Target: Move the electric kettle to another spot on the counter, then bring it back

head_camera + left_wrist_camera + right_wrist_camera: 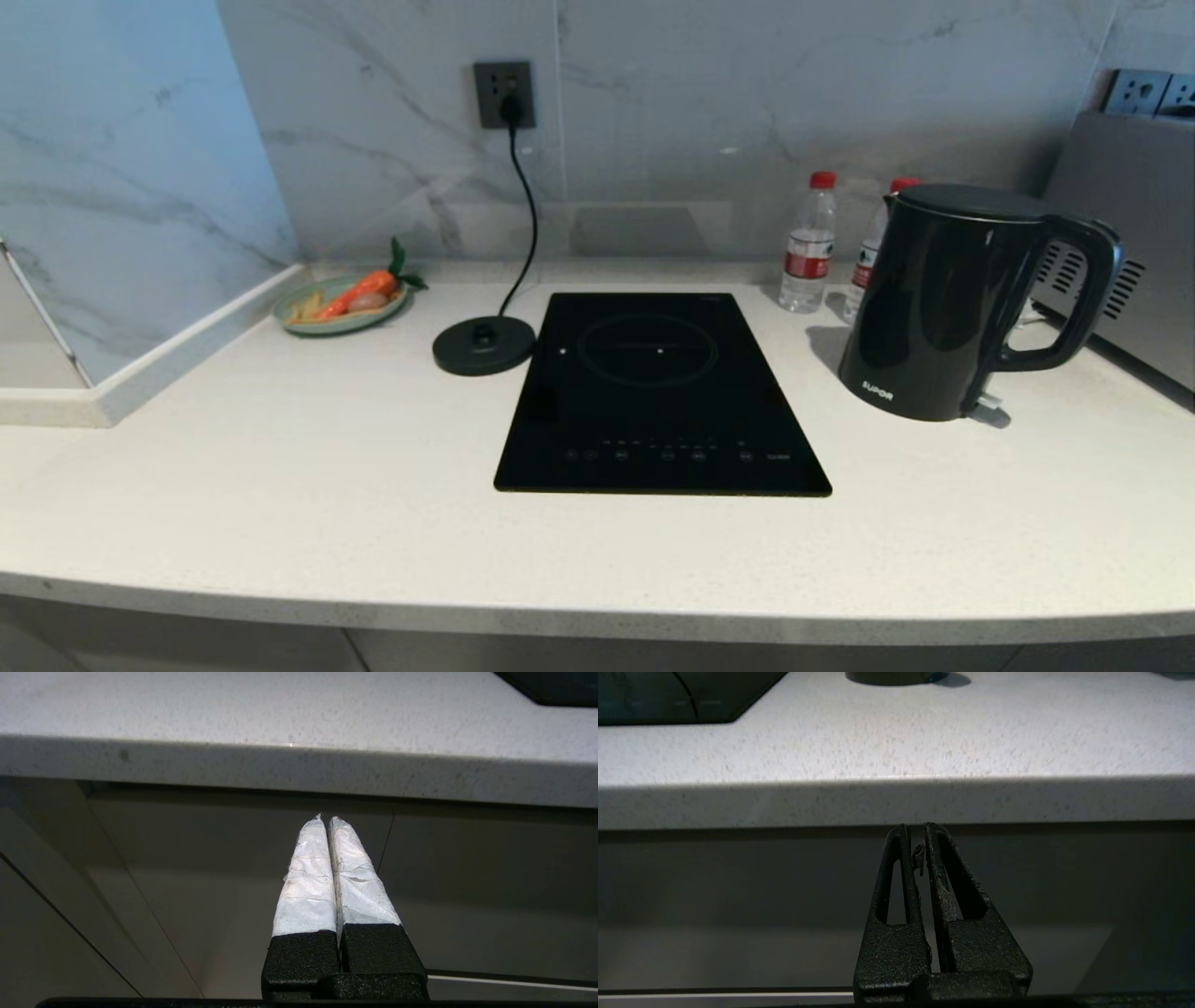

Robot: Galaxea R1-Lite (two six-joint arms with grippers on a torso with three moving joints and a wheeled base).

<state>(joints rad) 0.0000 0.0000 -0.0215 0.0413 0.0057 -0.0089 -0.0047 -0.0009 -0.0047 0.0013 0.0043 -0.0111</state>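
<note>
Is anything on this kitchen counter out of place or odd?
Yes: the electric kettle stands on the bare counter right of the cooktop, while its plugged-in power base sits empty on the other side. Nothing looks spilled or damaged.

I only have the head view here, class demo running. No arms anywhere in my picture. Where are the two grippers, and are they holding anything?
Observer: The left gripper hangs below the counter's front edge, facing the cabinet front, shut on nothing.
Operator: And the right one?
Observer: The right gripper is also below the edge, shut and empty.
Operator: So the electric kettle is untouched?
Observer: Yes; the right wrist view shows only its bottom rim far off on the worktop.
</note>
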